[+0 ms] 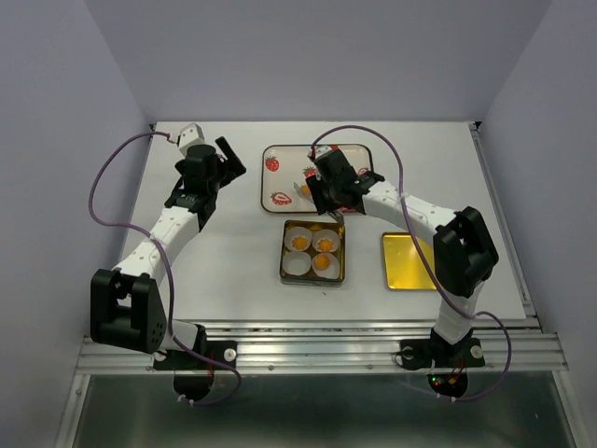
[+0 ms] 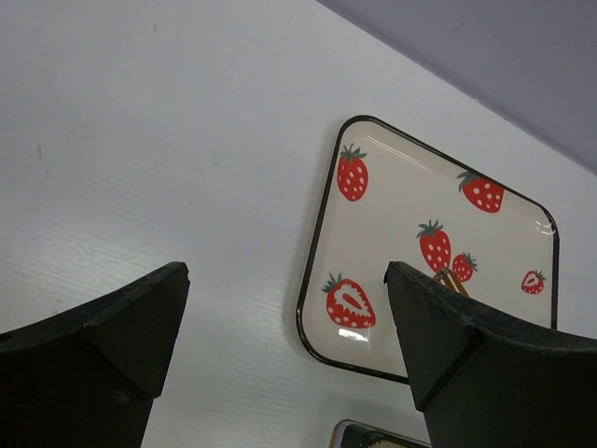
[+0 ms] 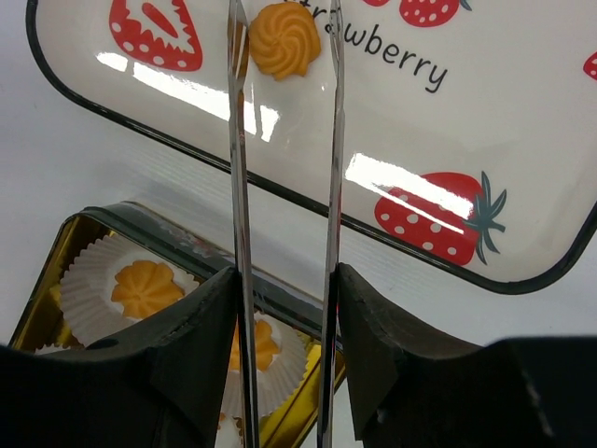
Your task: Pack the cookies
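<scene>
Black fingers of the left gripper (image 2: 284, 278) stand wide apart with nothing between them. The gripper hovers over the white table (image 1: 224, 252), at 9 o'clock from the strawberry tray (image 2: 401, 191). The tray lies at 12 o'clock from the square tin (image 1: 283, 254).

One loose cookie (image 3: 284, 39) rests on the tray, in its 6 o'clock half. The tin holds four white paper cups. Three carry packed cookies (image 1: 298, 241), and the empty cup (image 1: 297, 264) sits at 8 o'clock inside the tin.

The right gripper (image 3: 284, 280) reaches over the tray from 4 o'clock. Its fingers are closed on a pair of thin tweezers (image 3: 240, 187). The two blades are parted at the tips and straddle the loose cookie, one on each side. Whether they touch or squeeze it cannot be told. A gold lid (image 1: 408, 261) lies flat at 3 o'clock from the tin, apart from it.

Handling estimate: the loose cookie is probably very light, stiff and brittle, with a ridged swirl on top. Hold should be taken across its widest line, low on the rim, with both blades level. Light pressure is advised, since excess force may crack or crumble it. The smooth blades and glossy tray give little friction, so a slanted grip may let the cookie pivot or slip out.
</scene>
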`<action>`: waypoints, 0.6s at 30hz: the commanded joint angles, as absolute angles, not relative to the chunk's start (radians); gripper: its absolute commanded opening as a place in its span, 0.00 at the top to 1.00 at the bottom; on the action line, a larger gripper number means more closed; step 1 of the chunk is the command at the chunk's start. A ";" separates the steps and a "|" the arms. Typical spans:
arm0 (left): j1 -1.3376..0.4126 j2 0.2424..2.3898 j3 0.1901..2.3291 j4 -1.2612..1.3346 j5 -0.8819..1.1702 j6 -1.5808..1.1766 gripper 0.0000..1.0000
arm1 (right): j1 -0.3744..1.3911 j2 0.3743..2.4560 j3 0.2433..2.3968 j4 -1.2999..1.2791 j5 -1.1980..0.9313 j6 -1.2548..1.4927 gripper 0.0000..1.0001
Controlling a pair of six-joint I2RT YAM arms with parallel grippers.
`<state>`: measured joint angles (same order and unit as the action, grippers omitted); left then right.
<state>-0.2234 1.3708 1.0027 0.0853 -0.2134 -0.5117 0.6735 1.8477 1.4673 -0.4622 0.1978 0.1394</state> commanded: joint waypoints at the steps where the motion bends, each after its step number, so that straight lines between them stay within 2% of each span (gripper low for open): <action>1: -0.230 1.331 0.997 0.107 -0.233 -0.497 0.01 | 0.666 1.822 1.486 -0.419 0.172 0.158 0.49; 6: -0.230 1.331 0.996 0.107 -0.229 -0.499 0.01 | 0.666 1.813 1.477 -0.428 0.161 0.176 0.50; 18: -0.230 1.319 0.994 0.107 -0.227 -0.506 0.01 | 0.666 1.758 1.473 -0.428 0.187 0.169 0.62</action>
